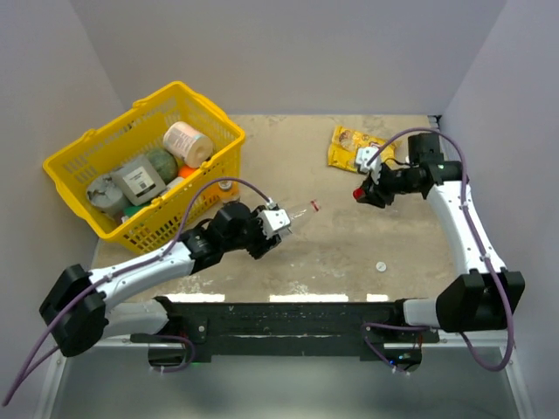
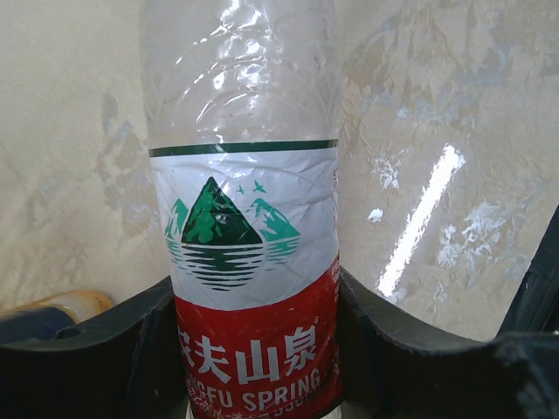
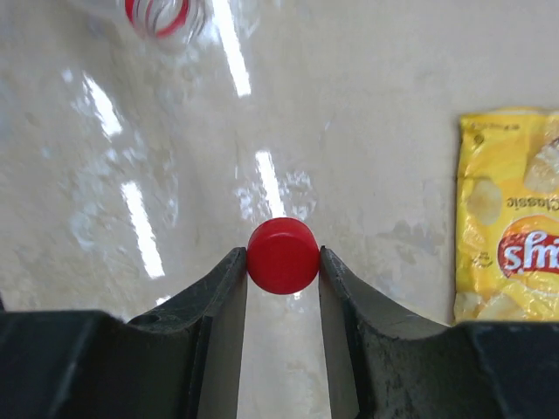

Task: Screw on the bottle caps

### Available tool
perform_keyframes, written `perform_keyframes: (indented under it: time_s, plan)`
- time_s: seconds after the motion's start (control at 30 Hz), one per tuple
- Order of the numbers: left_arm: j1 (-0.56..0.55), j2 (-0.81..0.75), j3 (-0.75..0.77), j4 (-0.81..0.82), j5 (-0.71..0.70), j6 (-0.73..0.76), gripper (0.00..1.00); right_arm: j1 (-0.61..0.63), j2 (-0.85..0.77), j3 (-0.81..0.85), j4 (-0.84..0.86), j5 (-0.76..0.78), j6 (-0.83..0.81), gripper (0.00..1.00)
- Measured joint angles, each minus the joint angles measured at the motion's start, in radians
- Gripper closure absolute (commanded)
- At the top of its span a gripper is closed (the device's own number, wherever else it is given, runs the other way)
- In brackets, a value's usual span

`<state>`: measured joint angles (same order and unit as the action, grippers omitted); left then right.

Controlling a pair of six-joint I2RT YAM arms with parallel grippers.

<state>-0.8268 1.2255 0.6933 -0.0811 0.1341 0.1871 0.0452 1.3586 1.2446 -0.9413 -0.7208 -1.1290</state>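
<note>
At table ctr, 12 o'clock from the arm bases: water bottle point(image 2: 244, 262), clear, red-white label, neck toward 3 o'clock, clamped at label by L gripper point(image 1: 281, 222). At 2 o'clock: R gripper point(image 3: 282, 262) pinched red cap point(image 3: 282, 255) betw. fingertips. White cap point(image 1: 382, 265) lay loose on table point(image 1: 332, 253) at 5 o'clock of it. Snack bag point(image 1: 349, 147), yellow, at 1 o'clock; basket point(image 1: 87, 140) at 10.

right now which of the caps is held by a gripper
The red cap, pinched in the right gripper; the white cap lies loose on the table, touching nothing.
</note>
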Motion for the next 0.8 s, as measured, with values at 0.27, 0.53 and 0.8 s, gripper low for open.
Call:
perform_keyframes:
  time_s: [0.27, 0.53, 0.8]
  plan:
    - [-0.047, -0.185, -0.044, 0.105, 0.007, 0.191, 0.65, 0.001, -0.082, 0.092, -0.077, -0.226, 0.269, 0.65]
    - [-0.053, -0.186, -0.048, 0.176, -0.036, 0.35, 0.95, 0.003, -0.083, 0.152, -0.068, -0.364, 0.489, 0.64]
    - [-0.054, -0.174, -0.048, 0.192, -0.049, 0.374, 1.0, 0.059, -0.086, 0.175, -0.06, -0.399, 0.53, 0.63]
